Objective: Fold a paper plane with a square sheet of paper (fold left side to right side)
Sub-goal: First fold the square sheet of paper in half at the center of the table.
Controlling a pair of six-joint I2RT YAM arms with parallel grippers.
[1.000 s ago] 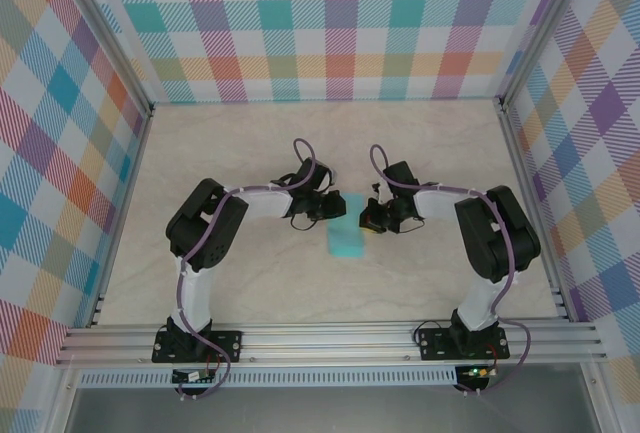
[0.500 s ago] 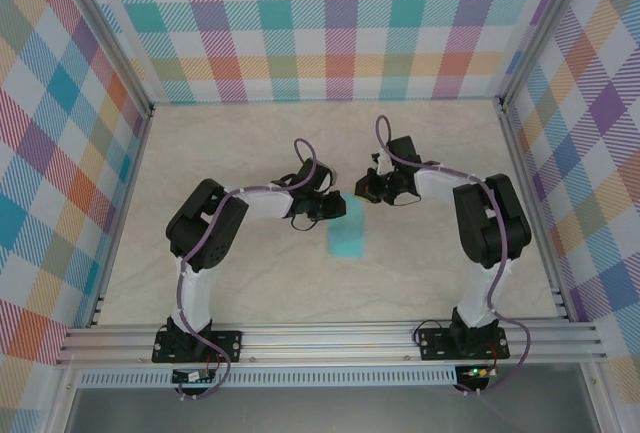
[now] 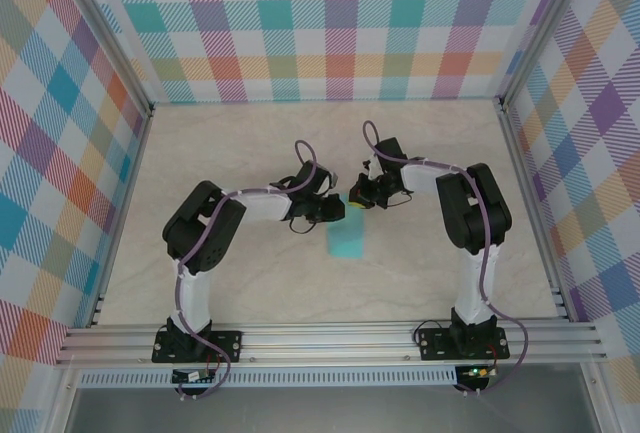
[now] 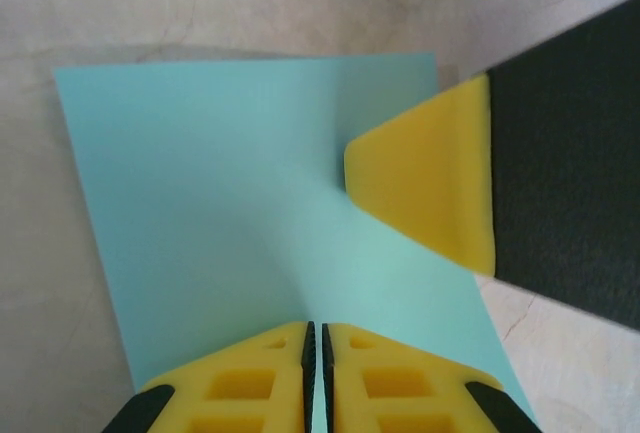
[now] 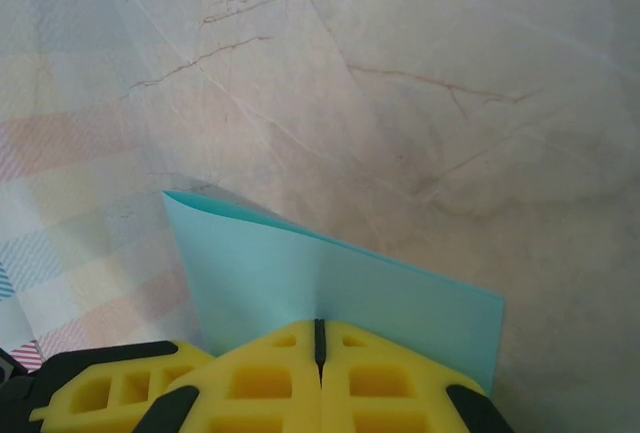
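At the middle of the pale marbled table (image 3: pixel 230 143) I see the paper plane (image 3: pixel 347 241), at this point a flat turquoise rectangle with its long side running from the far grippers toward the arm bases. On the right wrist camera one of its corners shows two layers, slightly parted and lifted off the table. Both arms meet at the far end of the sheet, close together. My left gripper (image 4: pixel 312 338) has its yellow fingers drawn in to a hairline slit with the tips over the paper; I cannot tell whether it nips the sheet. My right gripper (image 5: pixel 320 338) is fully closed, its tips down on the paper, and the left wrist camera shows one of its yellow pads lying against the sheet near an edge.
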